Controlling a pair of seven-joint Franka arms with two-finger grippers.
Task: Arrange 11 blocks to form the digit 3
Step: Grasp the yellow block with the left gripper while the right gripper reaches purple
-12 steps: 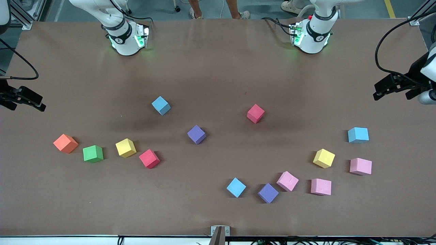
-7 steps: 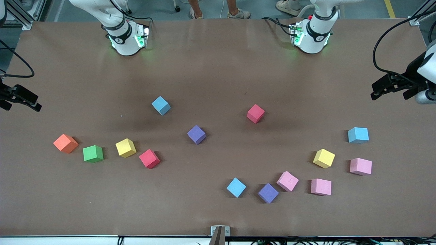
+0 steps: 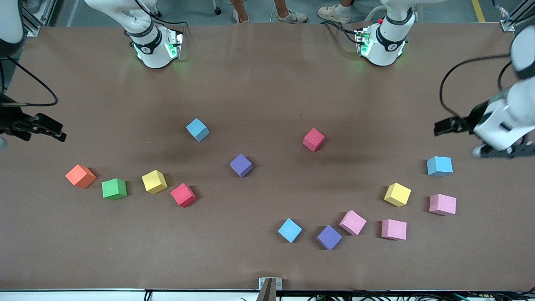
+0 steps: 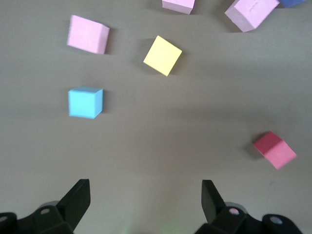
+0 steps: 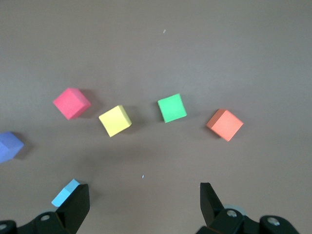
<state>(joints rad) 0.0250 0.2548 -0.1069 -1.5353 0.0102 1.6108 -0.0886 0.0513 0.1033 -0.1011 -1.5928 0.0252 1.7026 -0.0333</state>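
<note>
Plain brown table (image 3: 267, 83) under everything, no pattern on it. Ahead of the left gripper's (image 4: 145, 195) black fingers (image 4: 78, 197): a light blue cube (image 4: 86, 102), a yellow cube (image 4: 163, 55), a pink cube (image 4: 88, 34), with a red cube (image 4: 274, 149) off past one fingertip. Ahead of the right gripper's (image 5: 144, 197) black fingers (image 5: 210, 200): a second red cube (image 5: 71, 103), a second yellow cube (image 5: 115, 120), a green cube (image 5: 172, 107), an orange cube (image 5: 224, 124). A second light blue cube (image 5: 64, 193) sits just beside one fingertip, a purple cube (image 5: 9, 146) out wide.
</note>
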